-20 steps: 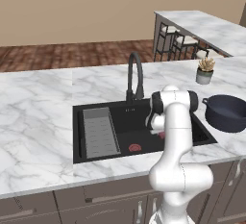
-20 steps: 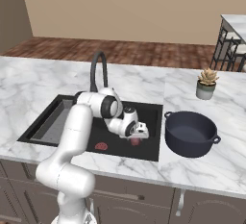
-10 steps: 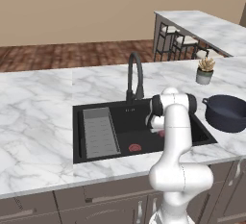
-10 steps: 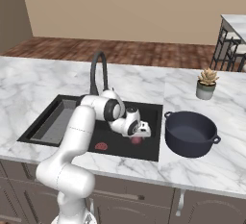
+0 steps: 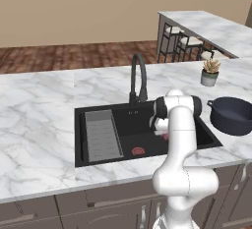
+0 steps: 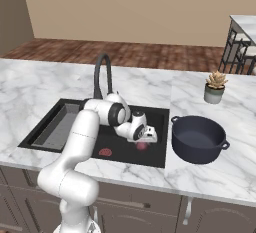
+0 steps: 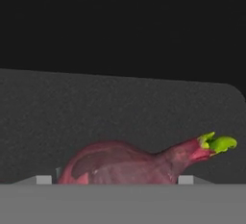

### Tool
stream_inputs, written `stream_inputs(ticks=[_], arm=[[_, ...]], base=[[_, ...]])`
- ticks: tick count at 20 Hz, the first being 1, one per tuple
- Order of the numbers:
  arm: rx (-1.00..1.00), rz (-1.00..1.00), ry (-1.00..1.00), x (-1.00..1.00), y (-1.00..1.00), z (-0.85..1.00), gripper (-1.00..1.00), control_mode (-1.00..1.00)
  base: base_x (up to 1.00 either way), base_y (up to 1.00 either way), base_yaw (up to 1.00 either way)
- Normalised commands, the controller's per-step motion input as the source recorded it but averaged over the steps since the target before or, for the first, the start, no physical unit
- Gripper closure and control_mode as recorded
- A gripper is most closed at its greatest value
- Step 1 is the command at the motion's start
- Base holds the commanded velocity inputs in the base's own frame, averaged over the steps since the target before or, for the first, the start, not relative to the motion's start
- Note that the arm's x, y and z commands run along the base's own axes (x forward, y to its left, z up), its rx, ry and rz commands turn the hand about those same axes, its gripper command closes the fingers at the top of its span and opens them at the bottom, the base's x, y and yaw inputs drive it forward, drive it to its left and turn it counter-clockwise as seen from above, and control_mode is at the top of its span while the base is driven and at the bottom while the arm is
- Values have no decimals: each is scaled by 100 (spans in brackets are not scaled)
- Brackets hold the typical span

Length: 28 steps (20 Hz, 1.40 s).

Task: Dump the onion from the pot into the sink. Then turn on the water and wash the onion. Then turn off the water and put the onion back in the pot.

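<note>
In the sink (image 6: 65,112), onion (image 7: 129,163) sideways, tip right.

The white arm rises from the lower left of the right base view, bends at a dark elbow joint near centre, and reaches down and rightward. Its claw (image 6: 148,138) sits low at centre frame, wrist tilted downward, fingers parted; how wide is unclear.
</note>
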Motion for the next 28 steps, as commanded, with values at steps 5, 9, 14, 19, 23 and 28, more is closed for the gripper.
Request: stream_inputs(ticks=[5, 9, 14, 19, 23, 28], arm=[[0, -3, -1, -41, 0, -23, 100, -100], [0, 0, -15, -38, 0, 38, 100, -100], [0, 0, -17, -47, 0, 97, 100, -100], [0, -3, -12, -65, 0, 100, 100, -100], [0, -6, 0, -54, 0, 100, 100, -100], [0, -6, 0, -41, 0, 100, 100, -100]], base=[[0, 0, 0], [0, 0, 0], [0, 0, 0], [0, 0, 0], [0, 0, 0], [0, 0, 0]])
